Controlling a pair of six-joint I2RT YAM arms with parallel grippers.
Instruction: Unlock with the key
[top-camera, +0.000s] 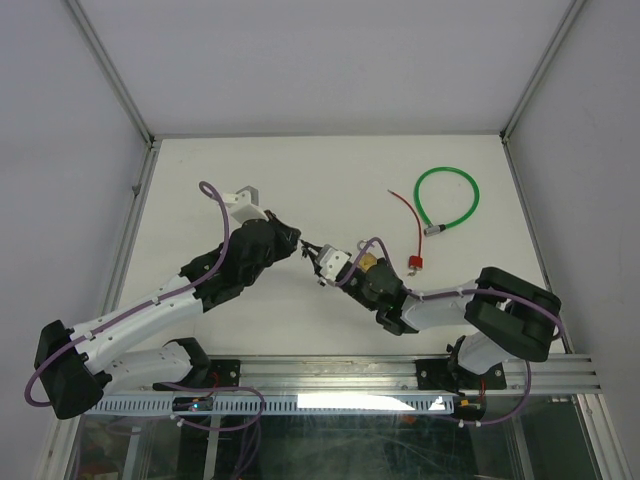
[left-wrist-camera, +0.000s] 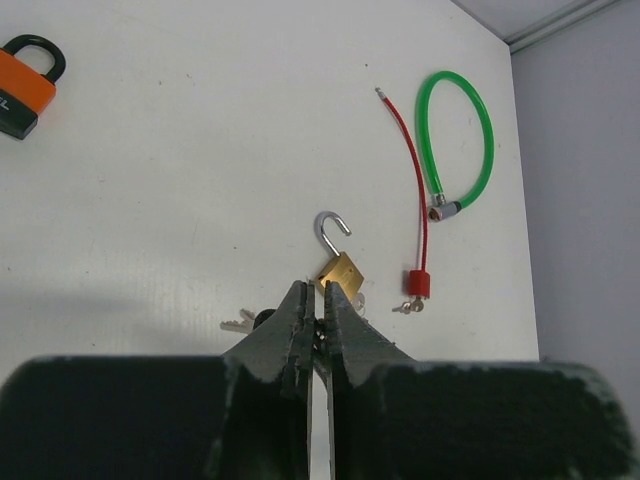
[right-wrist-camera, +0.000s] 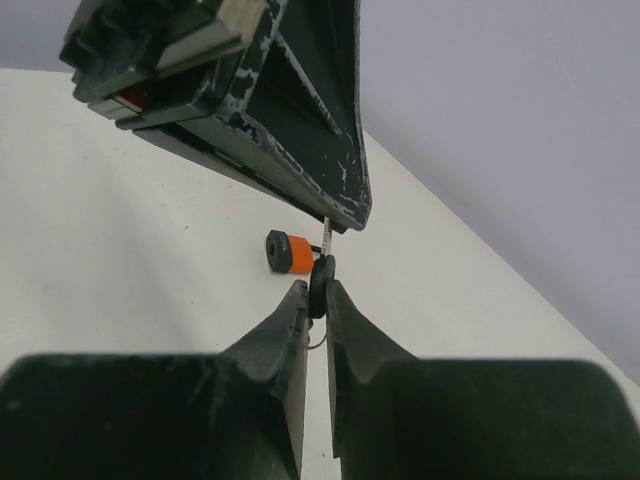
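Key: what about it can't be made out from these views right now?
- Right wrist view: key blade tip hidden by the left hand; the right hand covers part of its head.
- Left wrist view: key partly hidden behind the shut left fingertips.
- Top view: too small, crowded by both hands.

Left gripper (top-camera: 300, 245) and right gripper (top-camera: 318, 256) meet tip to tip over the table (top-camera: 250, 170), key (right-wrist-camera: 322, 283) between them, padlock (left-wrist-camera: 338, 272) just beside, straight cable (left-wrist-camera: 422, 200) then looped cable (left-wrist-camera: 489, 140) to its right
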